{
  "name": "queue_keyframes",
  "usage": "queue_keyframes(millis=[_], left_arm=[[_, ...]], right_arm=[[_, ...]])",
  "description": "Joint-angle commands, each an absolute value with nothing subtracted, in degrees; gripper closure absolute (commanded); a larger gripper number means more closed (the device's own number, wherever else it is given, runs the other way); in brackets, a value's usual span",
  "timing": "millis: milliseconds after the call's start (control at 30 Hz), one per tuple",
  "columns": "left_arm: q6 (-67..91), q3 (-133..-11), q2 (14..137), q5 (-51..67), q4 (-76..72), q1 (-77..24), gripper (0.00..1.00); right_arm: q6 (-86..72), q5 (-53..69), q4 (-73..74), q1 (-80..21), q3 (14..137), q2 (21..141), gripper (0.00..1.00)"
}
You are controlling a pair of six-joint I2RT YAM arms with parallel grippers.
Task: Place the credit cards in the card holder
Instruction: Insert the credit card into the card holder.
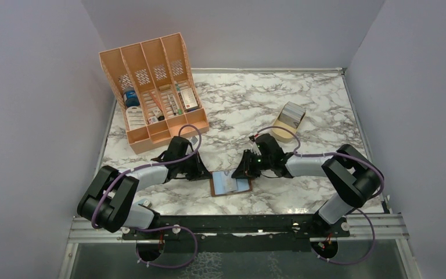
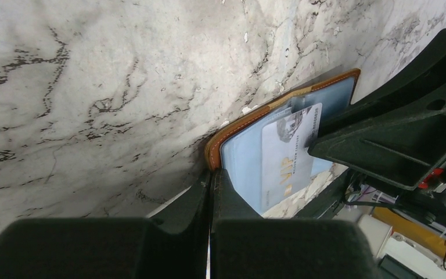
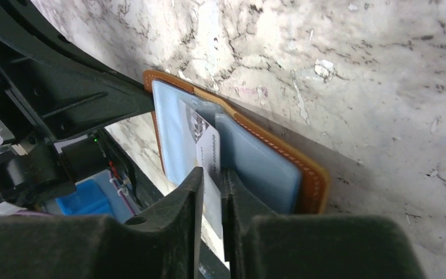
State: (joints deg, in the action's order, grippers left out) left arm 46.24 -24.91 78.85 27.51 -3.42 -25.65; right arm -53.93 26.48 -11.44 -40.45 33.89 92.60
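Observation:
The brown leather card holder [image 1: 230,186] lies open on the marble between both arms, its bluish plastic sleeves [image 2: 241,165] facing up. My left gripper [image 2: 212,174] is shut on the holder's left leather edge [image 2: 215,145]. A pale grey credit card [image 2: 287,157] is partly inside a sleeve [image 3: 255,160]. Its free end [image 3: 210,152] stands between the fingers of my right gripper [image 3: 211,173], whose jaws are slightly apart, wider than the card. More credit cards [image 1: 292,113] are stacked at the back right.
A small tan wooden stand [image 1: 283,130] holds the stacked cards. A big orange slotted organiser [image 1: 151,87] with boxes and bottles stands at the back left. The two gripper heads [image 1: 205,174] [image 1: 239,172] sit close together over the holder, near the table's front edge.

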Motion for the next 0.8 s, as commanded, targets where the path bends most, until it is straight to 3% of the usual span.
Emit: queue_keyframes(millis=[0, 200, 767], left_arm=[[46.7, -24.2, 78.4, 29.0, -4.6, -26.0, 1.0], [46.8, -24.3, 78.7, 28.7, -4.8, -26.1, 1.0], [47.8, -24.0, 78.7, 29.1, -6.0, -26.1, 1.0]], right_arm=[[-50.2, 20.4, -3.0, -41.0, 37.7, 90.4, 0.78], [-48.5, 19.1, 1.7, -41.2, 38.0, 86.4, 0.57], [-50.3, 22.3, -2.4, -46.0, 41.3, 93.0, 0.54]])
